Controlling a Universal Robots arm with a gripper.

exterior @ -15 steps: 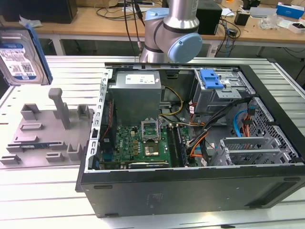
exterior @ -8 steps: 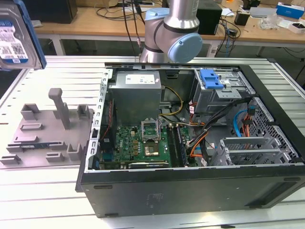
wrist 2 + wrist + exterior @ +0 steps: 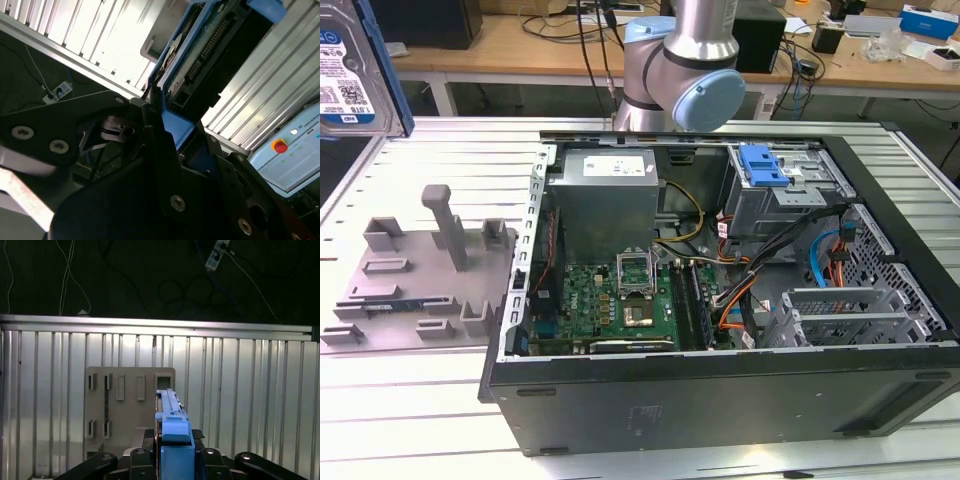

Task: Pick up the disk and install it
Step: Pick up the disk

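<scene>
Disk: the disk [image 3: 350, 70] is at the upper left of the exterior view, off the tabletop, its white-and-blue label facing the camera and a blue frame along its edge.
Tool: the tool [image 3: 174, 436] is clamped on the disk [image 3: 170, 400]. In both wrist views, black fingers [image 3: 165, 165] press the blue carrier frame from either side.
Disk in the second wrist view: the disk [image 3: 210, 50] sticks out beyond the tool [image 3: 177, 135], with its connector edge in sight.
Beneath the disk: in the first wrist view, the grey fixture plate [image 3: 127, 405] lies on the ribbed tabletop [image 3: 250, 390], past the disk's edge.
Fixture plate: at the exterior view's left, the fixture plate [image 3: 420, 270] lies flat on the tabletop [image 3: 420, 400], just beside the computer case [image 3: 720, 400].
Computer case: open on its side at centre and right of the frame, showing the power supply box [image 3: 605, 200], a green motherboard [image 3: 610, 300] and a blue latch [image 3: 763, 165] at upper right.
Arm: the arm [image 3: 685, 70] stands at top centre, behind the case.
</scene>
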